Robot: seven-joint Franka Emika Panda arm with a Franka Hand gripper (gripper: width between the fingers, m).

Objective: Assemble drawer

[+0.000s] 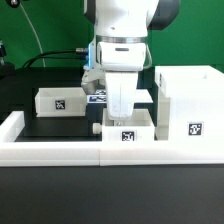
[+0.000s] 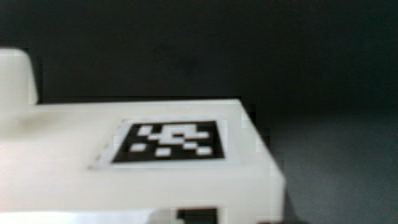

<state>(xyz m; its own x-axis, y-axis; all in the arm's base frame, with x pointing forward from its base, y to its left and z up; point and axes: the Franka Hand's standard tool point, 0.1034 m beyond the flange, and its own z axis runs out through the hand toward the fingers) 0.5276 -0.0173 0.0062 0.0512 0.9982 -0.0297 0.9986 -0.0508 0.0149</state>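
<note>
A small white tray point(image 1: 127, 126) with a tag on its front stands just behind the low wall, in the middle. My gripper point(image 1: 120, 104) reaches straight down to the tray's far side, its white fingers at or inside the rim. The fingers merge with the white plastic, so their stand is unclear. A second tray point(image 1: 58, 101) sits on the exterior view's left. The tall housing point(image 1: 190, 105) stands on the exterior view's right. The blurred wrist view shows a white tagged face point(image 2: 169, 142) close up, with black table point(image 2: 329, 90) beside it.
The low white wall point(image 1: 60, 150) runs along the front of the black table, with a raised end on the exterior view's left. The marker board point(image 1: 97, 97) lies behind the middle tray, partly hidden by my arm. Cables hang at the back.
</note>
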